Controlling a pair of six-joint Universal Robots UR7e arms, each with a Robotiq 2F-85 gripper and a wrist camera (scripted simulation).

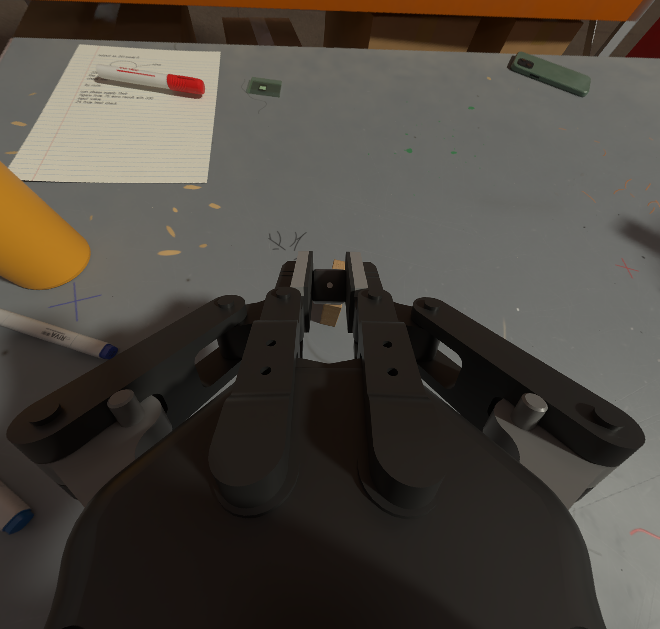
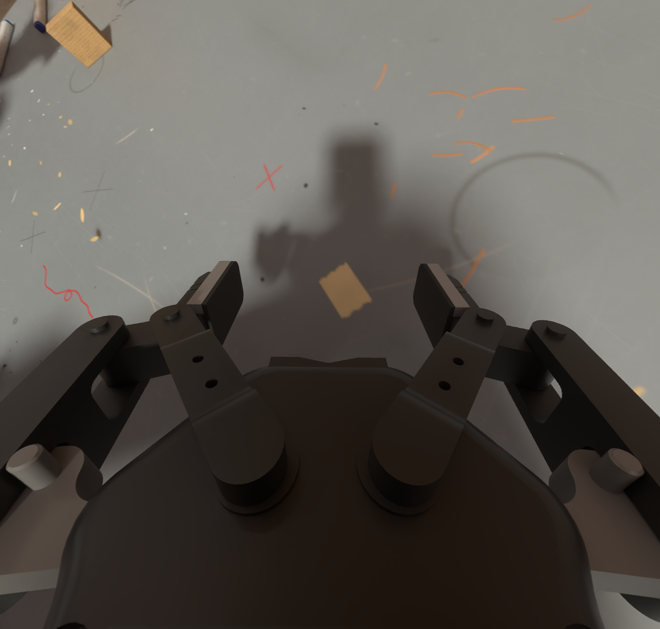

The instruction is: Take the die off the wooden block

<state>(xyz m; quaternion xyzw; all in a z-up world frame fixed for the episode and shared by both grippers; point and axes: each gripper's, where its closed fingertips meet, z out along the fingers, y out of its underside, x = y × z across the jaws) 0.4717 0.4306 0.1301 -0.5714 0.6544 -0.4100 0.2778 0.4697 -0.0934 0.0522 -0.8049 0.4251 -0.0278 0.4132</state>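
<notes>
My left gripper (image 1: pixel 329 265) is shut on a small black die (image 1: pixel 329 285) with one white pip facing the camera; both pads press its sides. The wooden block (image 1: pixel 326 315) shows just below and behind the die, between the fingers, on the grey table (image 1: pixel 428 201). In the right wrist view the block (image 2: pixel 78 37) lies at the far top left with a bare top; no die or left gripper shows there. My right gripper (image 2: pixel 326 267) is open and empty above the table, far from the block.
A lined sheet (image 1: pixel 121 130) with a red-capped marker (image 1: pixel 153 80) lies far left. A yellow cup (image 1: pixel 35 240) and blue-capped markers (image 1: pixel 60 337) are at the left, a green chip (image 1: pixel 264 87) far centre, a green phone (image 1: pixel 550 73) far right. A tan patch (image 2: pixel 344 289) lies under my right gripper.
</notes>
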